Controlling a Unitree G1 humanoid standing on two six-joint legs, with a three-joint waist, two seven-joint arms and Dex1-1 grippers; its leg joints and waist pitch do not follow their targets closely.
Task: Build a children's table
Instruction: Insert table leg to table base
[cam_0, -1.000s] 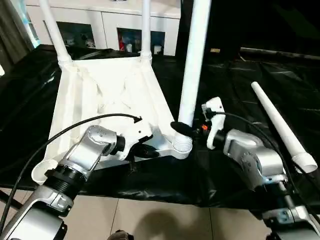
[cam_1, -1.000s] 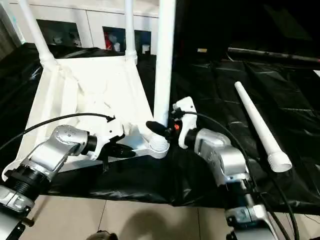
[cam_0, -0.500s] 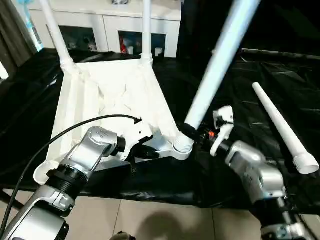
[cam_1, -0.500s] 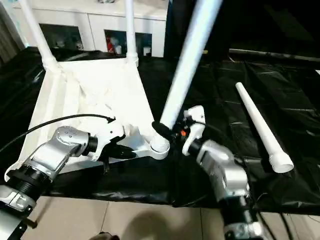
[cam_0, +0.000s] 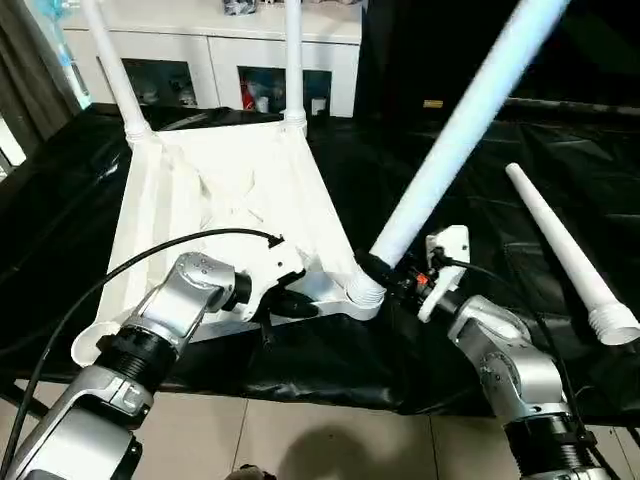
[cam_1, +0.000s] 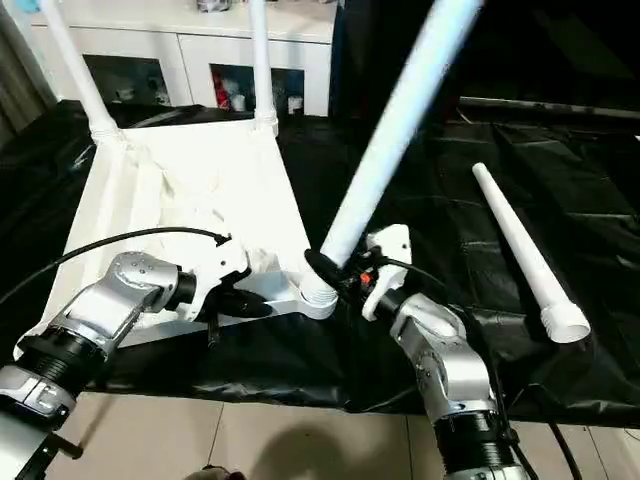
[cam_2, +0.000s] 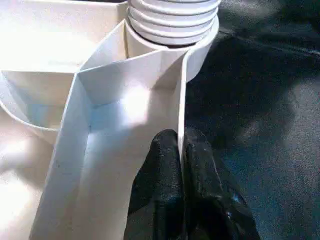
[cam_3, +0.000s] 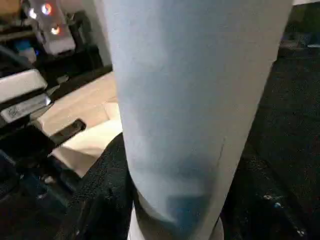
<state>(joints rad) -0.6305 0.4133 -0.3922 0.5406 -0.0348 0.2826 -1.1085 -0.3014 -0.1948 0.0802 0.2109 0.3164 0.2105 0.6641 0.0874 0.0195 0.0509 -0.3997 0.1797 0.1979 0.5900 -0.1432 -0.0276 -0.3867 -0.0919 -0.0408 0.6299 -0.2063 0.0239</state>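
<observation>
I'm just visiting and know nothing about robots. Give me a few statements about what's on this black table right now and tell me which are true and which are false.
1. The white plastic tabletop lies upside down, ribbed side up. True.
2. All four legs are fitted. False: one long white tapered leg lies loose on the black cloth.
3. The right pincer grips the tilted white leg near its base, at the near corner socket. True.
4. That gripped leg stands straight up. False: it leans away to the right.
5. The left pincer is shut on a thin rib of the tabletop. True.
</observation>
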